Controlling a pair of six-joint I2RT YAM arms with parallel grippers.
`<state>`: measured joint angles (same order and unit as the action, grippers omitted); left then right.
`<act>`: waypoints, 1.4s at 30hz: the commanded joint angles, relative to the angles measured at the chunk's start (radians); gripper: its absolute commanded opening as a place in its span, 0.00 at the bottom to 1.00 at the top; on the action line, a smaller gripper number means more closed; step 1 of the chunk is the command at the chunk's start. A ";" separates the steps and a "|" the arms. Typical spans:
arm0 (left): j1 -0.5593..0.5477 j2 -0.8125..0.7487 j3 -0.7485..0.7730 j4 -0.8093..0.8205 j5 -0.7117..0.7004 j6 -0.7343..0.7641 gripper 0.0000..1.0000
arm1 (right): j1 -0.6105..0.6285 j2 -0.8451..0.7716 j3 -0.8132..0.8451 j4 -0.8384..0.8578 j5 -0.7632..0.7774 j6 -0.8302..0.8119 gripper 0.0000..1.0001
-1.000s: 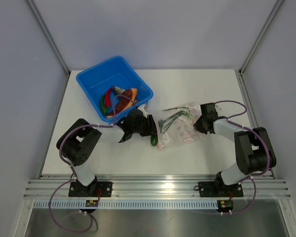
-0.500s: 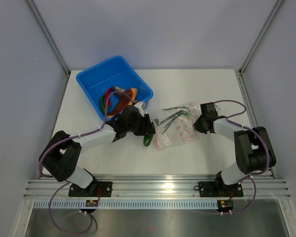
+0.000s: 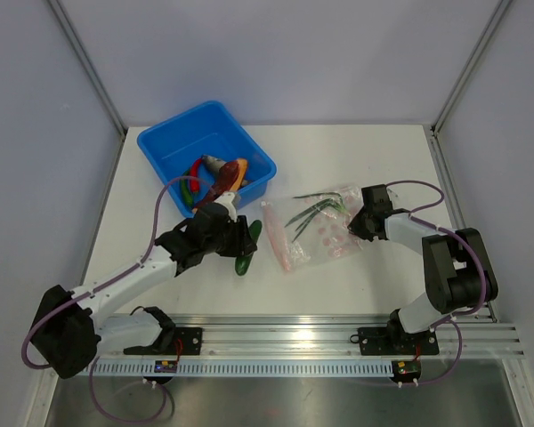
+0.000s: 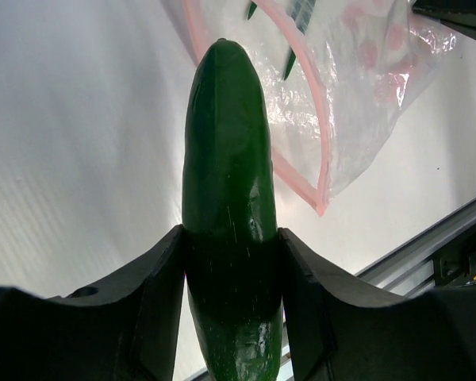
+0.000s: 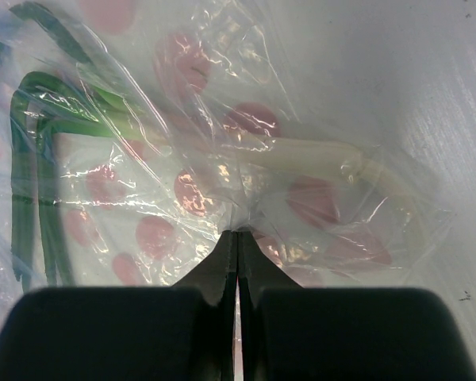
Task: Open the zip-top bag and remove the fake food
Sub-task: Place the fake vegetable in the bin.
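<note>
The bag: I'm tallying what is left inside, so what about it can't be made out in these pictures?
- Top view: the bag is too small and crinkled for a count.
- Left wrist view: the cucumber in the left gripper hides part of its mouth; the top edge crops the rest.
- Right wrist view: glare blurs a pale piece; the left edge crops the green stems.

You can read no words, numbers or brand names in any of these views. The zip-top bag has round pink spots on it, but they are only spots, not letters. Below the left arm's base there is a small dark tag, and another one sits below the right arm's base. Both are too small for you to read.
</note>
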<state>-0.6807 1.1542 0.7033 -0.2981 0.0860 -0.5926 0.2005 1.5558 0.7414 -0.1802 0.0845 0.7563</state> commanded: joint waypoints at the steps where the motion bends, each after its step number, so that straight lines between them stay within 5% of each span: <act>1: -0.003 -0.069 0.068 -0.088 -0.074 0.025 0.29 | -0.009 0.009 0.026 0.019 -0.020 -0.009 0.00; 11: 0.041 -0.004 0.361 -0.286 -0.226 0.039 0.29 | -0.007 0.009 0.027 0.022 -0.032 -0.008 0.00; 24: 0.269 0.260 0.639 -0.240 -0.244 0.040 0.29 | -0.009 0.004 0.026 0.021 -0.042 -0.011 0.00; 42: 0.480 0.521 0.700 -0.133 -0.197 0.030 0.31 | -0.009 -0.002 0.024 0.022 -0.043 -0.014 0.00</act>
<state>-0.2138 1.6562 1.3685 -0.4824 -0.1265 -0.5720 0.1997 1.5562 0.7414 -0.1772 0.0582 0.7555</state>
